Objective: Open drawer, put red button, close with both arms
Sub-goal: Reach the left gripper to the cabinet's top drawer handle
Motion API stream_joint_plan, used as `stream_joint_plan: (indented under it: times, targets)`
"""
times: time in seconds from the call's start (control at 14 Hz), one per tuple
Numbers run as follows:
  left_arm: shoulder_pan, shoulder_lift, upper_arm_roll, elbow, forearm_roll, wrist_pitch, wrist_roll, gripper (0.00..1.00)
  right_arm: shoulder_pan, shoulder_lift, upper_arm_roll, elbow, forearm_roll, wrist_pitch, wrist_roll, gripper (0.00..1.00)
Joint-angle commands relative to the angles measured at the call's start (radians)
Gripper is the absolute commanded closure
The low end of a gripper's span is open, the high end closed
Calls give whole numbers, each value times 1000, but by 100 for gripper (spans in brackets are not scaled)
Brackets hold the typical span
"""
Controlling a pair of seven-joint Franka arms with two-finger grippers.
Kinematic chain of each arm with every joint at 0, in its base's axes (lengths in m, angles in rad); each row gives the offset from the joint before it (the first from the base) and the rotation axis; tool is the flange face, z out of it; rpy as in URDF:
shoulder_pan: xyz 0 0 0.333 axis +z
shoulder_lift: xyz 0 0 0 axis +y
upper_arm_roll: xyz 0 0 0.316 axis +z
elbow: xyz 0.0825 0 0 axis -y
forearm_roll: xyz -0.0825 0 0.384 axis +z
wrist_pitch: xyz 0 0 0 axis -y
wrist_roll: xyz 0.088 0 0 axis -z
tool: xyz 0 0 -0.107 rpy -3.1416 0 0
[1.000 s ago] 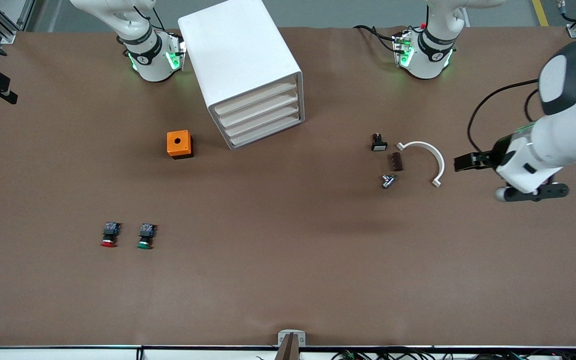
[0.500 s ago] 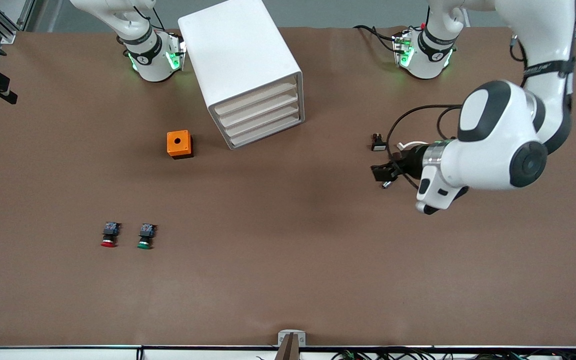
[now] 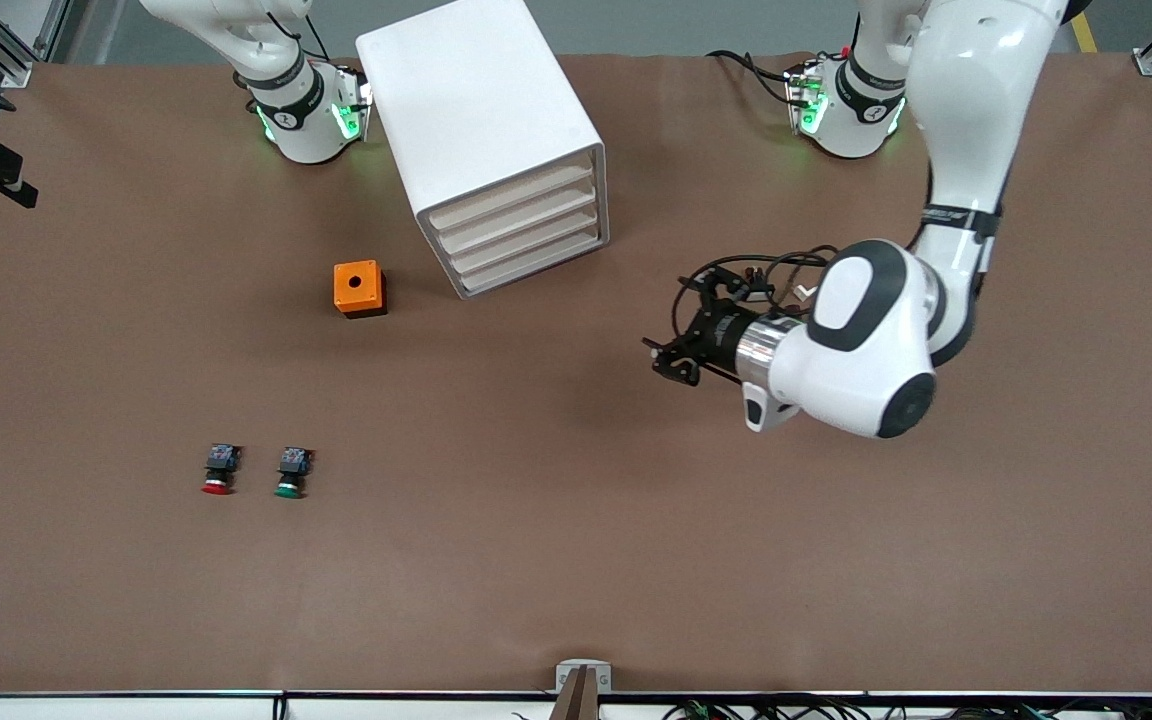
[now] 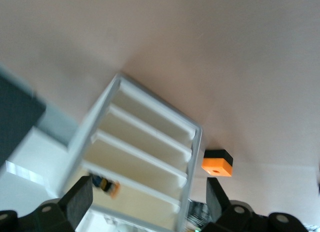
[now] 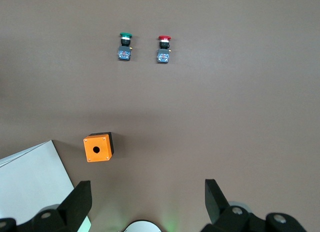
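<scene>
**Mara:** Red button (image 3: 218,472) first, since it lies nearest the front camera — it rests on the table (image 3: 576,560) toward the right arm's end, with the green-capped switch (image 3: 290,473) just beside it. Nothing touches either one.

**Jon:** So the button has not been picked up. What about the drawer?

**Mara:** Farther from the camera, past the orange box (image 3: 359,288), stands the cabinet (image 3: 481,130). All four fronts sit flush, and the drawer (image 3: 526,222), second from the top, is shut. By my reading no step is done yet: opening, loading and closing are all left.

**Jon:** And the hands?

**Mara:** The left gripper (image 3: 674,362) hangs over bare table between the cabinet and the small parts at the left arm's end, with its arm arching up high from its base. Its fingers stand spread wide and hold nothing — the left wrist view looks between them straight at the cabinet's drawer fronts.

**Jon:** That suggests it is lining up on the drawer.

**Mara:** I would judge so, though it is well apart from the cabinet.

**Jon:** The right one?

**Mara:** The right gripper (image 5: 145,204) is at the left edge of the front view; that arm's base shows beside the cabinet. Its own wrist view shows the fingers wide apart and empty, high over the table, looking down on the orange box and both switches. That arm waits.
</scene>
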Motion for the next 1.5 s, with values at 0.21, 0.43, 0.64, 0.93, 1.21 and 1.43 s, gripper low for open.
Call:
stream_joint_plan:
  times: [0.21,0.43,0.64,0.93,1.21,1.43]
  targets:
    - [-19,142,-63,49,-147,-29,-418,1,-3,-17,3,-11,16,-4,-4,0]
    - [-19,191,-69,49,-213,-82,-550,1,-2,-17,3,-11,18,-7,1,0]
    - [-19,248,-67,44,-288,-168,-697,1,-8,-17,0,-12,50,-7,1,0]
    - [-39,291,-69,33,-288,-202,-750,6,-5,-17,1,-6,35,-5,-4,0]
    - [-79,322,-71,32,-290,-219,-750,36,-3,-17,3,-3,-3,1,-7,0]
    - [-105,346,-71,32,-287,-221,-751,42,-3,-15,4,-3,-16,8,-7,0]
